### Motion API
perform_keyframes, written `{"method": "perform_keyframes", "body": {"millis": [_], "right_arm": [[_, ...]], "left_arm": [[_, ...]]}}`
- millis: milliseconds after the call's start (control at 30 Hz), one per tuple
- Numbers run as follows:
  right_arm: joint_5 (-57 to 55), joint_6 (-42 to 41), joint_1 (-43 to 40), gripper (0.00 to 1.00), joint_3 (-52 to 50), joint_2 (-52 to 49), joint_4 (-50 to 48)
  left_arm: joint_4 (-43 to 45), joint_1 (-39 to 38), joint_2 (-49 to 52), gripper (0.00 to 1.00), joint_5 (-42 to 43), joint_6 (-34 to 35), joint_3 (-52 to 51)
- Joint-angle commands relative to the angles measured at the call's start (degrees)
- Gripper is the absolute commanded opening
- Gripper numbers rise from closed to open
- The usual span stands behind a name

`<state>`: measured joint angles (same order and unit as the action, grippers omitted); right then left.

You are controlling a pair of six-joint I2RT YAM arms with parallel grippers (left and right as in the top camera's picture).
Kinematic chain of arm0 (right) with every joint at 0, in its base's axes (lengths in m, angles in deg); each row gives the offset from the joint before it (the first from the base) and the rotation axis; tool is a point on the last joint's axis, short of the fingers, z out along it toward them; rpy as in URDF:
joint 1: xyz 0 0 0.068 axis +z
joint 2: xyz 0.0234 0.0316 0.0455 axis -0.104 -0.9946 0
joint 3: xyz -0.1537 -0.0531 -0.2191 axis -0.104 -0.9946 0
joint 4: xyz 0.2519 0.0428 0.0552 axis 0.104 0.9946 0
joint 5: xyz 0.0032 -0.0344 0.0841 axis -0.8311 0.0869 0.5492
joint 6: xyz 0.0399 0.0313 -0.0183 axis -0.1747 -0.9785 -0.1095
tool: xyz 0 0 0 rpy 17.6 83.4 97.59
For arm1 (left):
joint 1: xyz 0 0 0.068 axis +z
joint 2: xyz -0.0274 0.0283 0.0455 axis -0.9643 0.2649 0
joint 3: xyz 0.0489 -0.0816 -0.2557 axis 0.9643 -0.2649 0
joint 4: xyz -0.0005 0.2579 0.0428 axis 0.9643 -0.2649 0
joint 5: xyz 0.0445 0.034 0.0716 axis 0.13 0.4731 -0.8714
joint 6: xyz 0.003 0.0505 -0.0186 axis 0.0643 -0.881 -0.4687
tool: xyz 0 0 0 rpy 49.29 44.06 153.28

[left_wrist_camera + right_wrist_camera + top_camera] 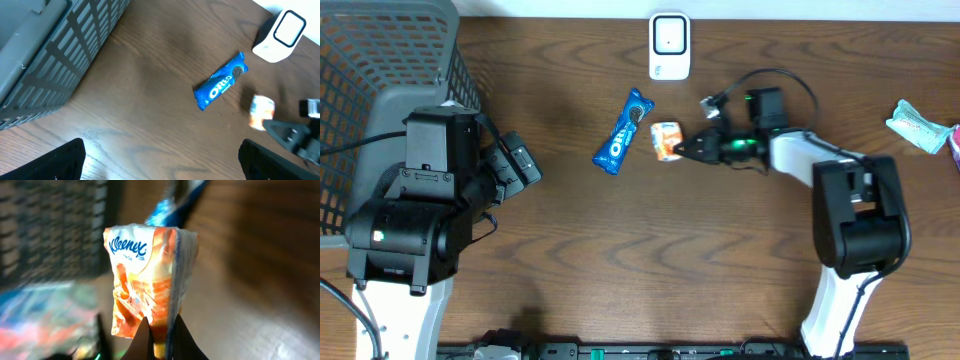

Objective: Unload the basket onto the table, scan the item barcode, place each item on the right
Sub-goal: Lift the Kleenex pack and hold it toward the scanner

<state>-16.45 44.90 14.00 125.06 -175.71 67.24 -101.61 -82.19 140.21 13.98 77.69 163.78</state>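
An orange and white Kleenex tissue pack (666,139) (145,275) is pinched at its lower edge by my right gripper (686,148) (162,337), which is shut on it near the table's middle. The left wrist view shows the pack (261,111) blurred, just ahead of the right gripper (287,135). A white barcode scanner (669,45) (278,35) stands at the back edge, behind the pack. My left gripper (523,163) (160,162) hangs wide open over bare wood at the left, holding nothing.
A blue Oreo pack (623,131) (221,81) lies just left of the tissue pack. A grey mesh basket (380,60) (45,55) fills the back left corner. A pale green wrapped item (920,125) lies at the far right edge.
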Motion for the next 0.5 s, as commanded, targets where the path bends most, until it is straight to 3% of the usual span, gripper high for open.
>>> {"method": "perform_keyframes", "body": {"millis": [0, 133, 467], "right_arm": [[18.14, 16.96, -0.94, 0.01, -0.20, -0.04, 4.85], [18.36, 24.30, -0.59, 0.01, -0.20, -0.04, 10.86], [23.45, 28.65, 1.53, 0.01, -0.20, -0.07, 10.08]], "left_arm": [[-0.11, 0.26, 0.11, 0.98, -0.70, -0.13, 0.42], [-0.11, 0.26, 0.11, 0.98, -0.70, -0.13, 0.42], [-0.11, 0.26, 0.11, 0.98, -0.70, -0.13, 0.42]]}}
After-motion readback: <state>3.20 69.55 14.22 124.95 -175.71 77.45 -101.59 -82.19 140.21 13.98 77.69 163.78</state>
